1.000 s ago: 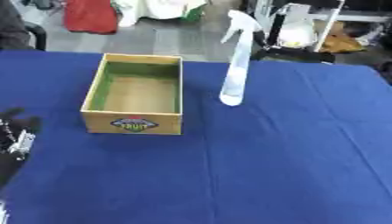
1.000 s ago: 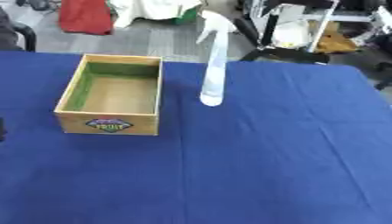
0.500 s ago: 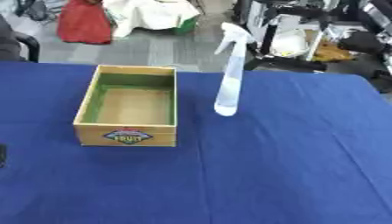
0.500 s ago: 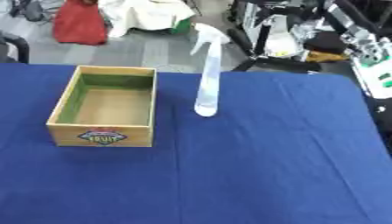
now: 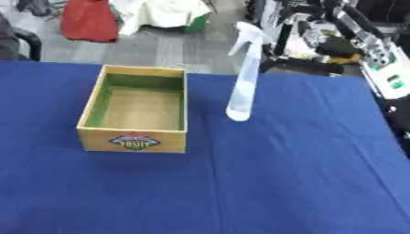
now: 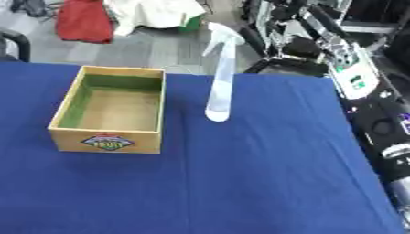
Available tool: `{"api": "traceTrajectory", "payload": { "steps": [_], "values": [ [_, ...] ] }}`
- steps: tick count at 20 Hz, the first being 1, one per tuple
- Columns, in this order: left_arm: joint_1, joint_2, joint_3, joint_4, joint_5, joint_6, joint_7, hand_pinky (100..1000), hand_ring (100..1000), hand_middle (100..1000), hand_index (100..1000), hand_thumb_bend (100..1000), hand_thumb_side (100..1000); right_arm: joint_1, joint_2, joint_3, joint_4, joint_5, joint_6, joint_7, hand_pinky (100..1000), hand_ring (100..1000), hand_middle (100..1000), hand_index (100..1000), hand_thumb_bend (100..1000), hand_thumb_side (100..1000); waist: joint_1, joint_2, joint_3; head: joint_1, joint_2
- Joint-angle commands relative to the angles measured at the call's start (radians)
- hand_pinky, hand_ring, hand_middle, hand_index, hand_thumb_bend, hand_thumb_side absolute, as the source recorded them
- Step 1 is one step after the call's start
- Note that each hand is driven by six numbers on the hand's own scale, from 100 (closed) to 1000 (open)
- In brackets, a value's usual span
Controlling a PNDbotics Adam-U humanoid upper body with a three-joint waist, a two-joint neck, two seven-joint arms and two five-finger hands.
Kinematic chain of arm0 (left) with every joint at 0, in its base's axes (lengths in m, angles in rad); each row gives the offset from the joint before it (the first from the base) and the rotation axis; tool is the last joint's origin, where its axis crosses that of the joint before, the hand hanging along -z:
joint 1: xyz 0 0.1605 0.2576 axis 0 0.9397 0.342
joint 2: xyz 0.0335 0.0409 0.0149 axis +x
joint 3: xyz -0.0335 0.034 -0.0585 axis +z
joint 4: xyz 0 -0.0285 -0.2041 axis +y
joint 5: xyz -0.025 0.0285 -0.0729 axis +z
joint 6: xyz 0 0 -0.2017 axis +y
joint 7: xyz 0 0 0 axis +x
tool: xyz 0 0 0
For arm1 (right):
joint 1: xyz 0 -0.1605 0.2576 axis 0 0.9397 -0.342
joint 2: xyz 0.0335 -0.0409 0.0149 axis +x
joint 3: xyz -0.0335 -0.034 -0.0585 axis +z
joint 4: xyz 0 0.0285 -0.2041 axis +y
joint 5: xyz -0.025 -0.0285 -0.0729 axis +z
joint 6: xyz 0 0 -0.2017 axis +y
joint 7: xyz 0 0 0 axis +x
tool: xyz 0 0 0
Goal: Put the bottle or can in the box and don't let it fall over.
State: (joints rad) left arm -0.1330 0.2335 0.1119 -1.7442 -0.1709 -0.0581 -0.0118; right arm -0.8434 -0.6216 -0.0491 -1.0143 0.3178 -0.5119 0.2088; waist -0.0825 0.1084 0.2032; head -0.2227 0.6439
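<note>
While the clear plastic spray bottle stands upright beside the open wooden box near the blue-clothed bench's far edge, the right eye view shows a hand, and both views catch a black arm at the bench's right edge.

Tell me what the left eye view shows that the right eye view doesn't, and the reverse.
Left eye only: a wider strip of blue table left of the box. Right eye only: more of the black machinery with silver parts beyond the table's right edge. Both: the empty box and the spray bottle upright to its right, apart.
</note>
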Motion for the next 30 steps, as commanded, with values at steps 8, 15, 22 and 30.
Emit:
{"api": "traceTrajectory", "payload": {
  "steps": [8,15,22,30],
  "values": [
    [-0.029,0.023,-0.014,-0.021,0.011,-0.003,-0.017,617,603,539,825,518,674,-0.041,0.01,-0.002,0.016,0.068,-0.007,-0.011,804,1000,1000,1000,100,590,-0.005,0.001,0.025,-0.09,-0.07],
    [-0.036,0.024,-0.019,-0.023,0.013,-0.004,-0.023,617,604,539,825,517,676,-0.053,0.031,0.005,0.023,0.08,-0.014,0.005,793,1000,1000,1000,100,640,-0.012,0.01,0.04,-0.12,-0.085],
    [-0.047,0.024,-0.026,-0.025,0.018,-0.005,-0.03,618,604,539,826,516,675,-0.07,0.051,0.012,0.028,0.117,-0.017,0.033,790,1000,1000,1000,100,629,-0.016,0.015,0.06,-0.149,-0.094],
    [-0.051,0.026,-0.029,-0.028,0.024,-0.006,-0.033,618,604,539,826,516,676,-0.079,0.062,0.017,0.042,0.259,-0.019,0.043,760,1000,1000,1000,100,433,-0.02,0.015,0.069,-0.161,-0.101]
  ]
}}
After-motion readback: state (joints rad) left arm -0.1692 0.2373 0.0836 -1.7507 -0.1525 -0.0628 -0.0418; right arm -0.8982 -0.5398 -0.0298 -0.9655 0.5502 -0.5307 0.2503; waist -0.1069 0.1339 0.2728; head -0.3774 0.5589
